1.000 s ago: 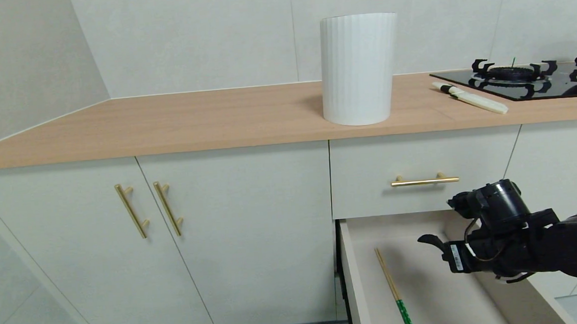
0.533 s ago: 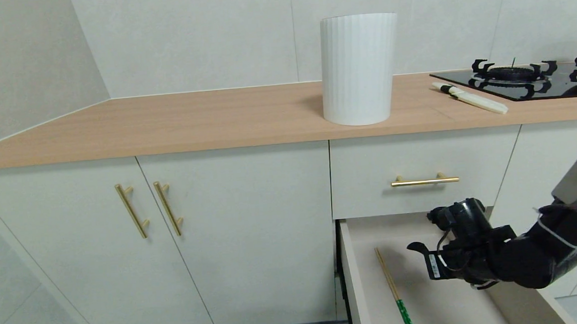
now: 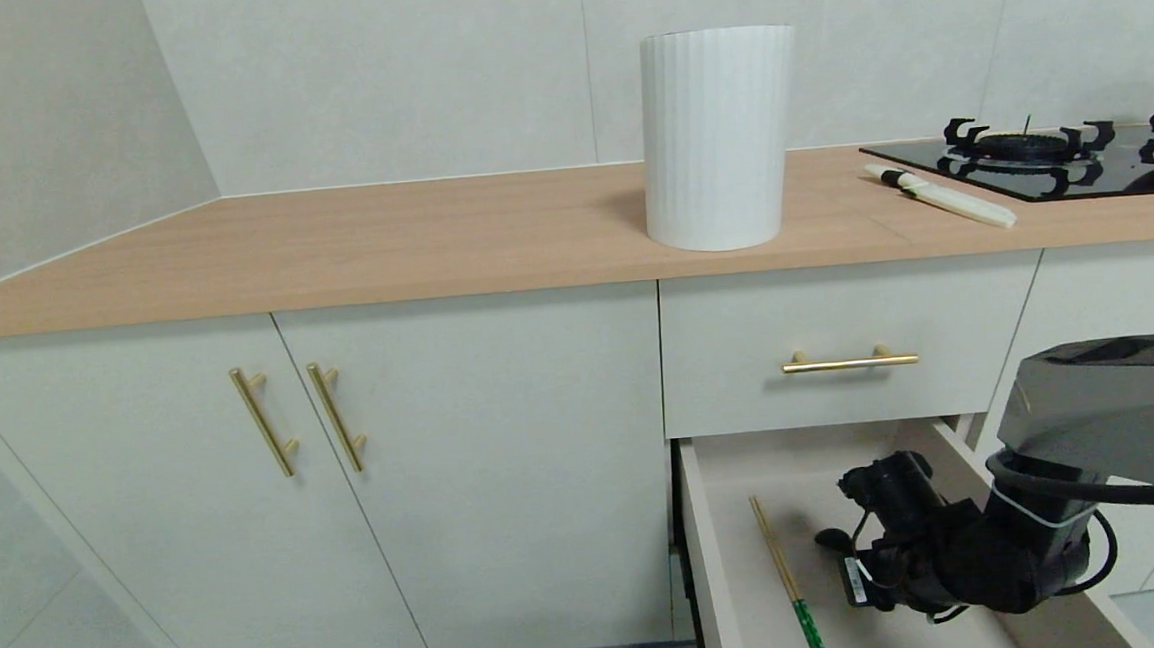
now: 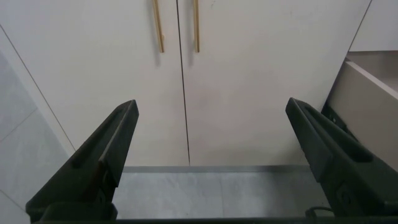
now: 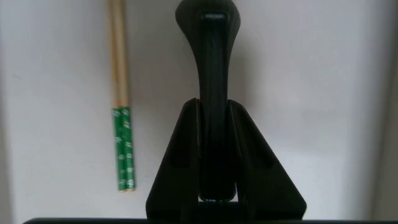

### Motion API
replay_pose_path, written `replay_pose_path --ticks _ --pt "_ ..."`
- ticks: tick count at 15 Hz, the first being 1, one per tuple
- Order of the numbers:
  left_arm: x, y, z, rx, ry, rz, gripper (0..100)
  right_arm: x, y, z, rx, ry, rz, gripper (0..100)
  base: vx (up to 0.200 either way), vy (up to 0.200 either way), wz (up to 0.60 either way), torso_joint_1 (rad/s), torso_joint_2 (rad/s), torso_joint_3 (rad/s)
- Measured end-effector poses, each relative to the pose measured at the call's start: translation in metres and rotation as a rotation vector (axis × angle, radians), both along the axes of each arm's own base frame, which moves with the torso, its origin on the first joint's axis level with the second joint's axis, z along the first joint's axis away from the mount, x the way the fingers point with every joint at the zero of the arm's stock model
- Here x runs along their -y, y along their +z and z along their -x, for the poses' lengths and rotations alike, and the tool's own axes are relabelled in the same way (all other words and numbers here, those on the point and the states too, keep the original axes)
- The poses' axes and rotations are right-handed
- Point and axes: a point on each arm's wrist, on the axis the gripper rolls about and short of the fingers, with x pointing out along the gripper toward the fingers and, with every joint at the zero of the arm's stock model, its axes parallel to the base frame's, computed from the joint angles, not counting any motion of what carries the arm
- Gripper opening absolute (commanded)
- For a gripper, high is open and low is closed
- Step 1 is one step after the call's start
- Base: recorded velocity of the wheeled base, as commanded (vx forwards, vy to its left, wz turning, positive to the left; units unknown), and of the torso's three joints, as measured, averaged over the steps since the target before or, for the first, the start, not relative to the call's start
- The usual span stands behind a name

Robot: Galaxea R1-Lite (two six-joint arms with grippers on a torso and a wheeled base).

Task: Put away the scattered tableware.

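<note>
- The right gripper (image 5: 213, 112) is low inside an open drawer (image 3: 736, 470) beneath the wooden countertop (image 3: 382, 241). Its fingers are clamped on the handle of a black spoon (image 5: 211, 62).
- The spoon's rounded bowl juts out past the fingertips, over the pale drawer floor; whether it touches the floor cannot be told.
- A pair of wooden chopsticks (image 3: 783, 577) with green-patterned ends lies flat in the drawer. It is near the drawer's left wall, beside the spoon and not touching it.
- The left gripper (image 4: 211, 115) has its fingers spread wide and holds nothing. It faces two closed cabinet doors (image 4: 249, 74) with gold bar handles.
- On the countertop stands a tall white ribbed container (image 3: 716, 140).
- To its right a cream-coloured utensil with a black band (image 3: 940, 197) lies next to a black gas hob (image 3: 1027, 151).
</note>
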Motion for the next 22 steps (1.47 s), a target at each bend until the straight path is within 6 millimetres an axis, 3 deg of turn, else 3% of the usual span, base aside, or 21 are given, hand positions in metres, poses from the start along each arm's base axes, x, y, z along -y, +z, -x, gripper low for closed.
replay_pose_path --ticks 5,16,17,22 --pt "0.0 0.0 0.0 0.0 0.0 0.001 100 -0.002 -0.011 0.001 -0.016 0.009 0.009 0 0.0 0.0 0.0 0.0 0.0 0.0" --pt "0.0 0.0 0.0 0.0 0.0 0.0 100 -0.003 -0.014 0.002 -0.018 0.008 0.026 0 0.0 0.0 0.0 0.0 0.0 0.0" --pt "0.0 0.0 0.0 0.0 0.0 0.0 100 -0.004 -0.015 0.002 -0.018 0.009 0.032 100 0.0 0.0 0.0 0.0 0.0 0.0" --pt "0.0 0.0 0.0 0.0 0.0 0.0 100 -0.004 -0.018 0.003 -0.025 0.009 0.04 100 0.0 0.0 0.0 0.0 0.0 0.0"
